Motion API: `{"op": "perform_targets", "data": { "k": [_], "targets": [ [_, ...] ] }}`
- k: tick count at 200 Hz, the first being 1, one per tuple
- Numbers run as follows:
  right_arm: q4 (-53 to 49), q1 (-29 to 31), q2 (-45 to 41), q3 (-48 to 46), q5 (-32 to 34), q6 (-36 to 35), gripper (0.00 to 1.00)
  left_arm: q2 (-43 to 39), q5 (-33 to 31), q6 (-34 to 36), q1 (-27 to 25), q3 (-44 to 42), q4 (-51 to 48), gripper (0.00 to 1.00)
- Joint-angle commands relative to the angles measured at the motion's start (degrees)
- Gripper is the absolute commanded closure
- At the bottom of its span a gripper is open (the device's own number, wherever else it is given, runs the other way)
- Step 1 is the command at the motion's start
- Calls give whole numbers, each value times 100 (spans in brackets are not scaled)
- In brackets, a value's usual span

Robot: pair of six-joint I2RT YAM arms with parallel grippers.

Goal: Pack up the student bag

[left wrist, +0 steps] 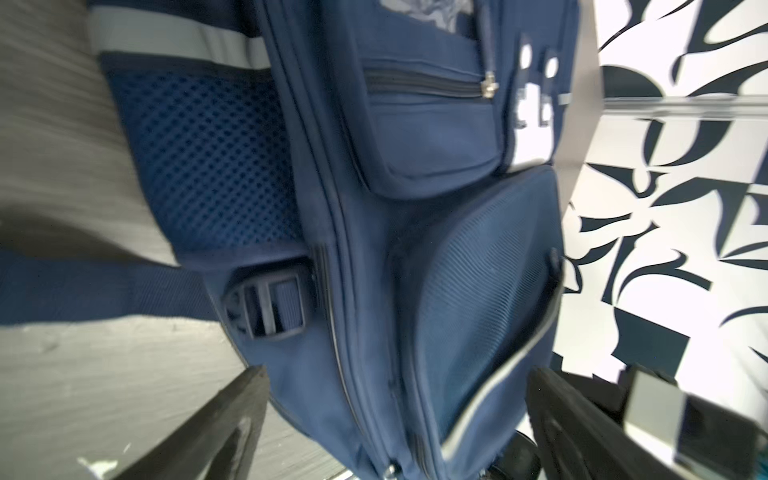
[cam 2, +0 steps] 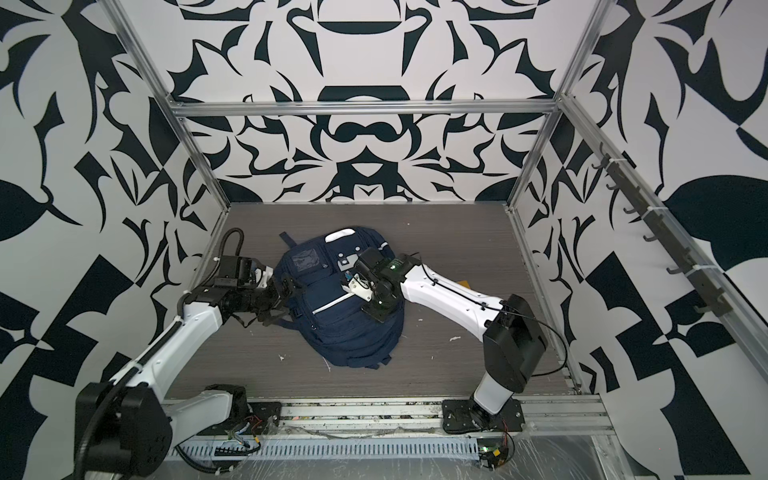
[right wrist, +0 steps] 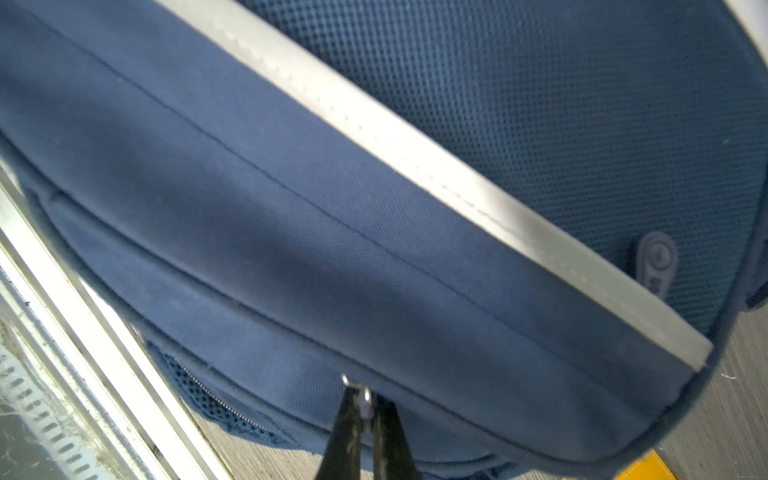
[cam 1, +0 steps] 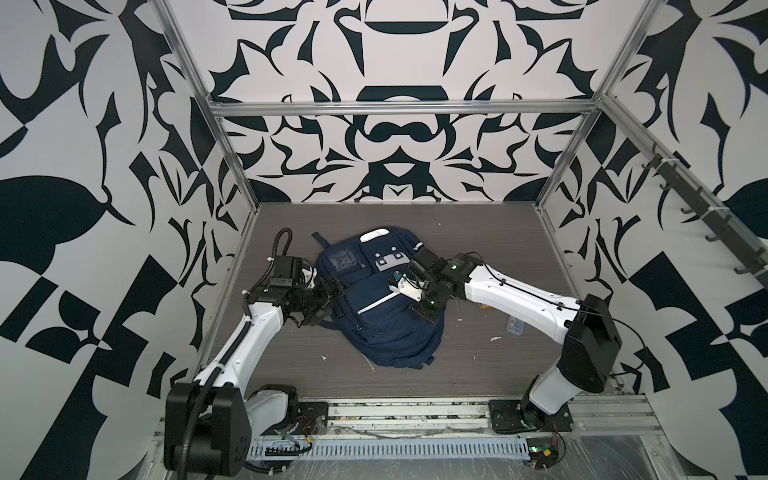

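Grey woodgrain table (cam 1: 478, 365), patterned walls (cam 1: 395, 145), left fingers (left wrist: 208, 428) spread, right fingers (right wrist: 345, 440) pinching zip pull (right wrist: 365, 401)

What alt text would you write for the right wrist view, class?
The right tool, shut, pinches a small metal zip pull on a navy backpack. A white stripe runs slantwise across the fabric.

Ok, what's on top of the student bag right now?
The right gripper sits on the student bag, shut on a zip pull. Nothing loose lies on it. Whatever is inside or beneath is hidden.
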Motion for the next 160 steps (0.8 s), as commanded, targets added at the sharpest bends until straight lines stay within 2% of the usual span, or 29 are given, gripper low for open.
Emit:
{"op": "perform_targets", "data": {
  "k": [1, 38, 46, 57, 88, 115, 122, 160],
  "targets": [
    [-89, -77, -191, -65, 266, -21, 100, 375, 152, 61, -21, 119, 243, 1],
    [25, -140, -86, 21, 277, -21, 100, 988, 283, 85, -166, 27, 622, 0],
    [21, -158, -52, 65, 277, -36, 100, 1009, 281, 71, -192, -18, 652, 4],
    [29, -193, 0, 111, 285, -60, 100, 975, 301, -24, -194, -132, 760, 14],
    [12, -285, 125, 248, 295, -177, 100, 702, 427, -389, -201, -507, 1202, 57],
    [-83, -286, 242, 353, 288, -317, 100, 477, 473, -663, -228, -726, 1331, 92],
    [-157, -282, 274, 378, 246, -359, 100, 180, 498, -797, -229, -807, 1412, 100],
    [-283, -6, 279, 332, -390, -713, 100, -511, 673, -2015, -297, -1368, 2252, 100]
  ]
}}
